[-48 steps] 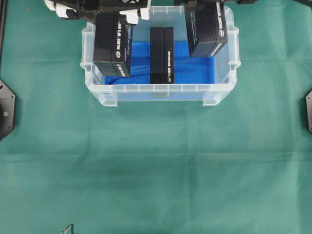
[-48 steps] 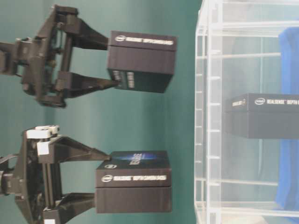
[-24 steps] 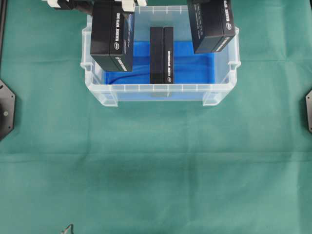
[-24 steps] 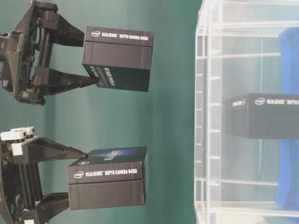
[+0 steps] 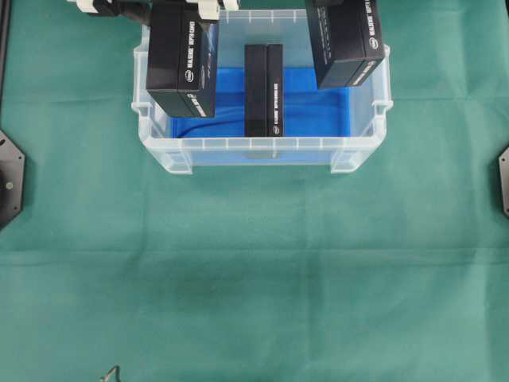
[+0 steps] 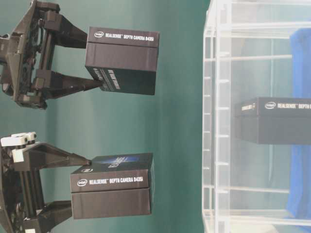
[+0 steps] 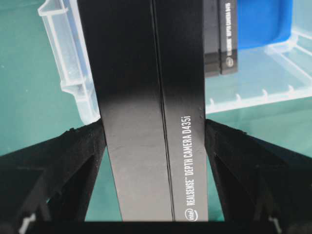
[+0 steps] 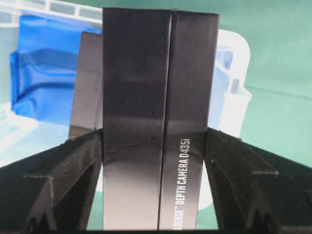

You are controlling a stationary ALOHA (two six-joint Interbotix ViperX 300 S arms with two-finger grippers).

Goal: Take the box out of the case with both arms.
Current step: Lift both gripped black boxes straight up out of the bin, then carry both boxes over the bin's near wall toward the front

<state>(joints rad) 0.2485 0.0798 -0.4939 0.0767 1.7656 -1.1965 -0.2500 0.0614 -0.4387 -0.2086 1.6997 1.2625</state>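
Each end effector clenched its own black box, left [image 7: 151, 122] and right [image 8: 156, 126], above the case [image 5: 262, 151]; a third box [image 5: 263, 89] stood inside.

The black box [image 6: 121, 60] held high in one claw [image 6: 99, 60] reads "REALSENSE DEPTH CAMERA D435i" in white along its lid edge, beside a small oval logo. The lower box [image 6: 112, 191] in the other claw [image 6: 80, 187] carries the same line. A third box [image 6: 272, 119], standing inside the clear case [image 6: 216, 121], shows "REALSENSE DEPTH", then runs out of view. Both wrist views catch "DEPTH CAMERA D435i" on the gripped boxes. From overhead the lettering is too small to read.
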